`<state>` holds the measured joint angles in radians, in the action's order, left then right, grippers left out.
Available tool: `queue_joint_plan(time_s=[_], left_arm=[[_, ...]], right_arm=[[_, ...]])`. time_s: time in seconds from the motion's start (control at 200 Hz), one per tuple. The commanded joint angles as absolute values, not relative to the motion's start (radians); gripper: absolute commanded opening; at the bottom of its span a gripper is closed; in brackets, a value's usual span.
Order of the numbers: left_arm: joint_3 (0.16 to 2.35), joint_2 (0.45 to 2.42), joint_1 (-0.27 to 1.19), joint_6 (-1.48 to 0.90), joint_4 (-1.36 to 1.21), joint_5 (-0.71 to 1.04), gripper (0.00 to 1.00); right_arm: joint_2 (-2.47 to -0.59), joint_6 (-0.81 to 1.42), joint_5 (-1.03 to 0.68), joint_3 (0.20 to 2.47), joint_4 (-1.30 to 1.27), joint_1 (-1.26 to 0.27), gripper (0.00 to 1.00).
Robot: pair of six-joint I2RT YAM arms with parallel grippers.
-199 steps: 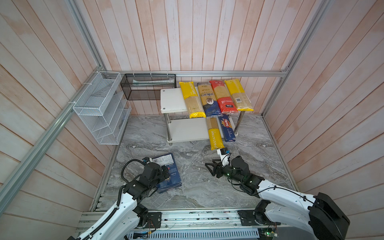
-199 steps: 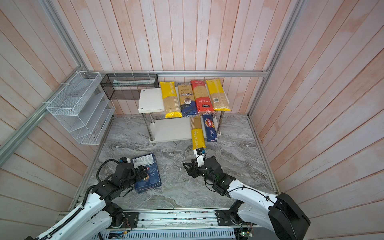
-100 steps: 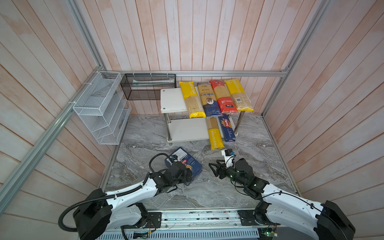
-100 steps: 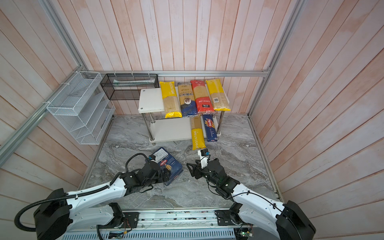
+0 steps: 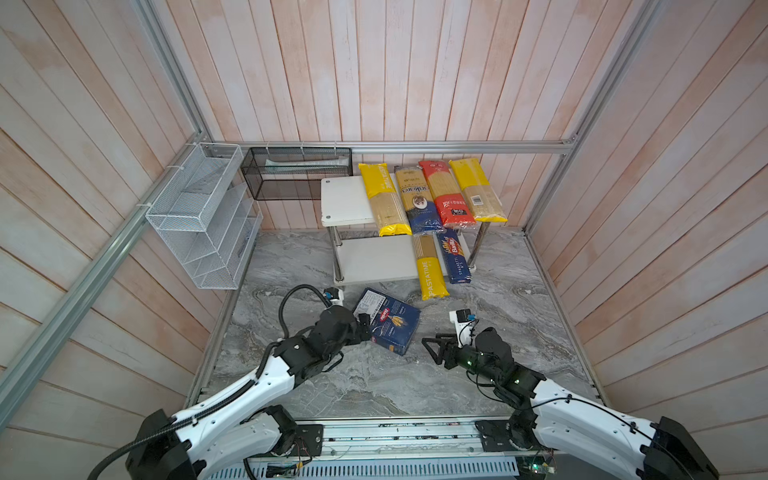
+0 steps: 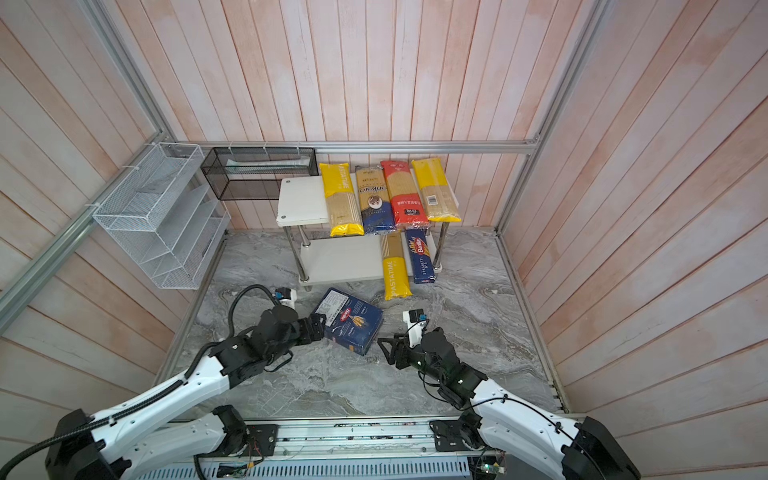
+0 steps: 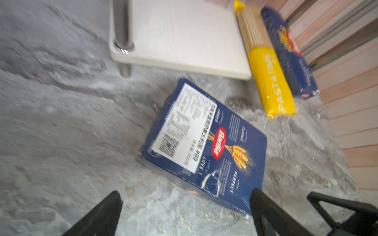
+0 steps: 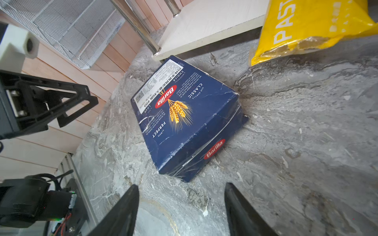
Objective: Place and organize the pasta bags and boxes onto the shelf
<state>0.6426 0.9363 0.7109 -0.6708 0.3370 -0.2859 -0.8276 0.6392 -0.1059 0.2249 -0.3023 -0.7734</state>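
Four bags (image 5: 432, 195) sit atop the shelf (image 5: 345, 203), a yellow bag (image 5: 432, 272) and the narrow box (image 5: 455, 257) on its lower board, so only the wide box (image 5: 388, 322) remains, on the floor (image 5: 374, 382) just in front of the shelf, with the left gripper (image 7: 186, 195) and right gripper (image 8: 180, 187) either side of it, jaws apart and empty.

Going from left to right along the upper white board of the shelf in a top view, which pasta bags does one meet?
Yellow-and-clear PASTATIME plastic bag → gold-and-dark-blue plastic bag → red-and-clear plastic bag → yellow-and-clear plastic bag with a barcode label.
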Motion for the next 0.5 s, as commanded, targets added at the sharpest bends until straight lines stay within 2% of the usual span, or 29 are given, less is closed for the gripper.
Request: queue_joint_plan(time_s=[0.0, 0.21, 0.495], left_arm=[[0.574, 0.875, 0.639, -0.506, 0.21, -0.284, 1.0], [0.543, 0.982, 0.494, -0.413, 0.005, -0.09, 1.0], [0.538, 1.165, 0.484, -0.354, -0.182, 0.015, 1.0]], right_arm=[[-0.814, 0.702, -0.125, 0.205, -0.354, -0.77, 0.66], [-0.854, 0.759, -0.161, 0.199, -0.434, -0.77, 0.66], [-0.977, 0.77, -0.225, 0.221, -0.5, -0.771, 0.66]])
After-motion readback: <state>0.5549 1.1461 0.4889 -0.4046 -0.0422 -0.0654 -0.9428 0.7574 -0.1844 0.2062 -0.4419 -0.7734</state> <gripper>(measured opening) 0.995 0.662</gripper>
